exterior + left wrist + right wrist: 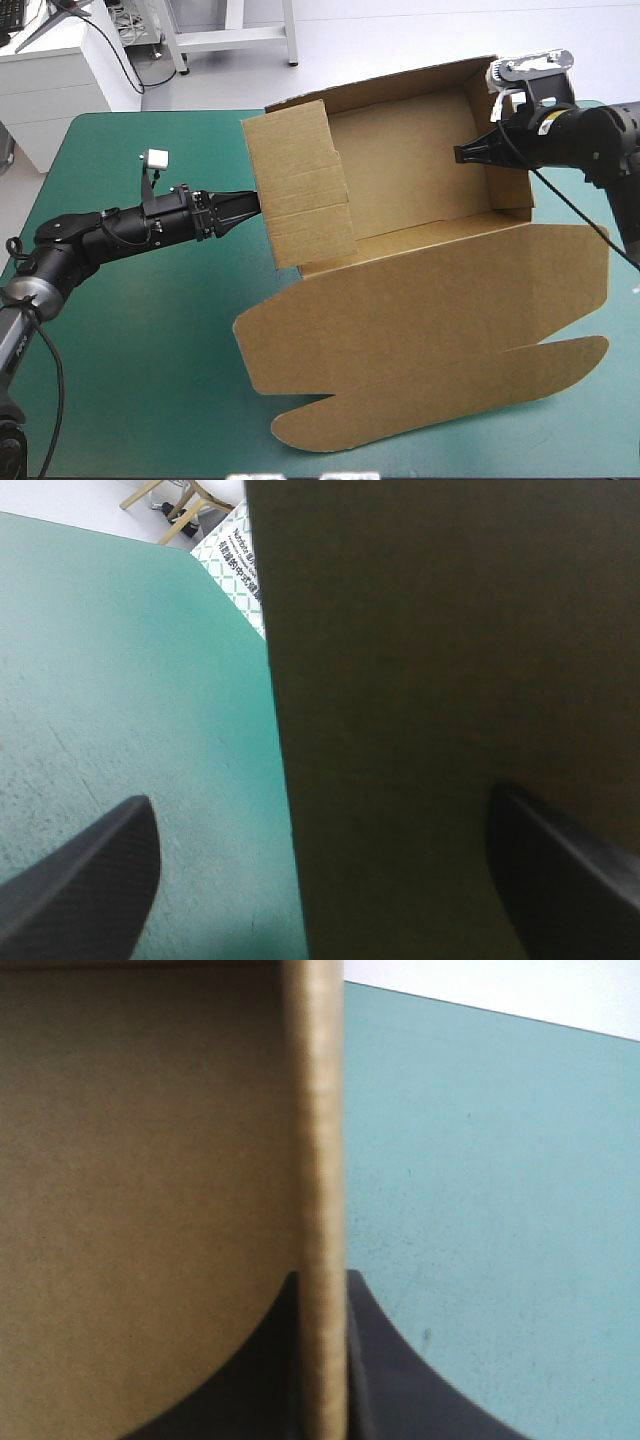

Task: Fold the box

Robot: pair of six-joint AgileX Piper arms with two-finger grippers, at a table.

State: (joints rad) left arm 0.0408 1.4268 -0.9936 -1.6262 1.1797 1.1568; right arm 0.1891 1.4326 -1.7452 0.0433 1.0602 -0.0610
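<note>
Plain teal-green cover [140, 350] fills most of my feed. Nearest me, the lid [430, 310] is held up off it, rounded flaps and all. Past that, the box [400, 170] is held up around the middle as an open tray with its walls up. My left gripper [245, 207] is at the left wall [295, 190]. Its fingers [90, 880] are spread wide, one over bare cover and the other in front of the board, so it's not gripping anything. My right gripper [462, 153] is pinched onto the right wall [508, 190], and the wrist cam shows a finger tight on each side of the board's edge. Furthest out, the far wall [400, 90] stands near the cover's far edge.
</note>
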